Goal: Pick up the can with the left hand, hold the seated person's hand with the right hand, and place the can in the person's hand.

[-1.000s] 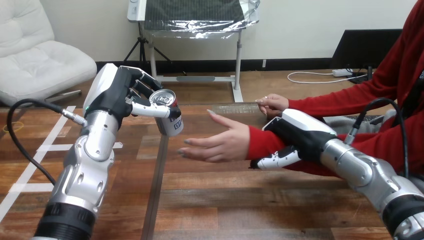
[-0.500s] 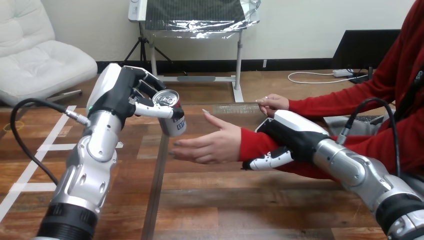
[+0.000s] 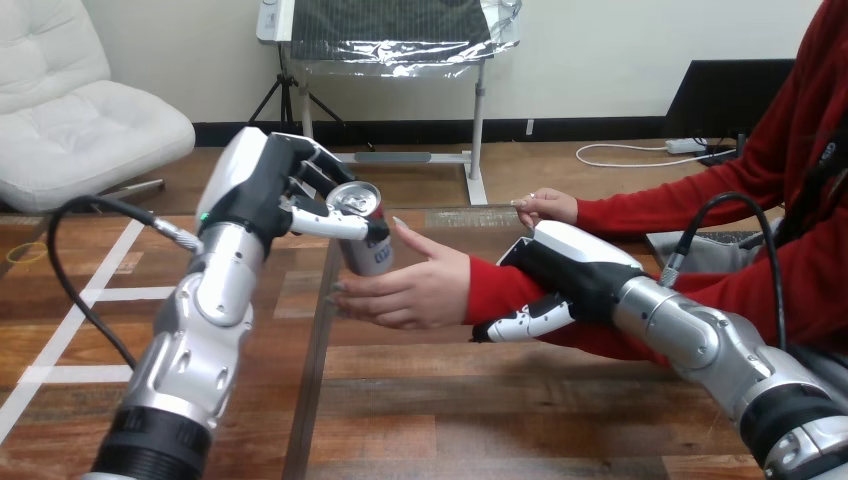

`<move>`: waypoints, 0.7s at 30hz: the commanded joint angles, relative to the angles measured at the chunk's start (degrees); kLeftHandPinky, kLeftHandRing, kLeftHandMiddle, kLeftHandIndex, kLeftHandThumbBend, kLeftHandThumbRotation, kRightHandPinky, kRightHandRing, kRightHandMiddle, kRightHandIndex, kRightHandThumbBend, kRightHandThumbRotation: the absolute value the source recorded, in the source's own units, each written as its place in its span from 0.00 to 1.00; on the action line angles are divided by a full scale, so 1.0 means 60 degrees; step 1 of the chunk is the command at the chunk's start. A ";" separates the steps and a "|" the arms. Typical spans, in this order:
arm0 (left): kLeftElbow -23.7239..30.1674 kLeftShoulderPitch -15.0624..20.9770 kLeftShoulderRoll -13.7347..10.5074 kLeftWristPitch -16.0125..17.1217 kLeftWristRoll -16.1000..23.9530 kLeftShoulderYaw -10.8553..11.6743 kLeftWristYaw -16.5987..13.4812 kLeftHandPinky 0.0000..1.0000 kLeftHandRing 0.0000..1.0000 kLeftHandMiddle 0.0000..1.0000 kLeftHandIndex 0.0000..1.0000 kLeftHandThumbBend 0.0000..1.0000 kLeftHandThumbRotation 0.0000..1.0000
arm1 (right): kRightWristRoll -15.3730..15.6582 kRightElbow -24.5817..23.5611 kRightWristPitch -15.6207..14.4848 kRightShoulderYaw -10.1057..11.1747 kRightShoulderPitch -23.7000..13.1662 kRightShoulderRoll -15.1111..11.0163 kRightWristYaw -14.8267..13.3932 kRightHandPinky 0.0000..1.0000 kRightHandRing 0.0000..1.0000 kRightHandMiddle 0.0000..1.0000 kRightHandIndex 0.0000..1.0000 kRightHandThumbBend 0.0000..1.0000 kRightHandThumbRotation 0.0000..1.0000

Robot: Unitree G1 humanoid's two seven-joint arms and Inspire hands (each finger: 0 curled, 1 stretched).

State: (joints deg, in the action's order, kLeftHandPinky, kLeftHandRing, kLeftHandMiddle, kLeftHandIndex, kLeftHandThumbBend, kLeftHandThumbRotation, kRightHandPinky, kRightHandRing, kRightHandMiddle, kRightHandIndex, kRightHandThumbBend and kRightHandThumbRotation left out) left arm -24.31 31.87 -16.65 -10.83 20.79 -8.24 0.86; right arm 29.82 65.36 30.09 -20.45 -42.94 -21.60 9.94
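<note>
Silver can (image 3: 365, 232), head view: left of frame centre and clear of the tabletop (image 3: 480, 400). It is tilted with its top toward me and sits just at the fingertips of the person's hand (image 3: 410, 290). I cannot tell whether they touch.
Left hand (image 3: 262, 190): the fingers and thumb are wrapped round the can's upper half, and the arm rises from the lower left of the frame.
Person's hand: open and on edge at frame centre, above the tabletop, with the thumb raised just beside the can.
Right hand (image 3: 572, 272): right of centre, with the palm over the red sleeve (image 3: 490, 290) at the wrist and the thumb along its near side. I read this as a clasp round the person's wrist, though the far fingers are hidden.
Step in hand: I judge this to be the delivery, with the can not yet in the palm.
How I would do it: carry the can a little further right to the palm, bring it upright and hold it against the palm. I would steady the wrist with the right hand and loosen the left fingers only once the person's fingers close.
Risk: releasing the can while it is tilted could let it roll off.
</note>
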 commanded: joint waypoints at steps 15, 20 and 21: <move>-0.0685 0.1195 0.0481 0.0741 -0.0070 -0.0075 -0.0199 0.35 0.38 0.43 0.46 0.75 0.00 | -0.0183 -0.0646 0.0136 0.0039 -0.0889 0.0554 0.0063 0.24 0.27 0.31 0.30 0.65 0.37; -0.0998 0.1271 0.0629 0.0840 -0.0105 -0.0131 -0.0167 0.32 0.37 0.42 0.46 0.77 0.00 | -0.0217 -0.0686 0.0131 0.0067 -0.0888 0.0570 0.0113 0.25 0.27 0.31 0.30 0.65 0.37; -0.1032 0.1279 0.0644 0.0852 -0.0111 -0.0136 -0.0161 0.31 0.37 0.42 0.45 0.77 0.00 | -0.0219 -0.0694 0.0127 0.0070 -0.0887 0.0573 0.0121 0.25 0.27 0.31 0.30 0.65 0.36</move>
State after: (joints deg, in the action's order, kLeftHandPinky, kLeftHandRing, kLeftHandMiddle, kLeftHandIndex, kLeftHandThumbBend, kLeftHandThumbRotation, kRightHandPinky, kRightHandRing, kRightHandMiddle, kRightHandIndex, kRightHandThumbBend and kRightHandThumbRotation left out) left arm -29.50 34.02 -14.42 -8.29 20.37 -8.33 0.49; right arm 29.82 65.36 29.74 -20.45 -42.93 -20.57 10.85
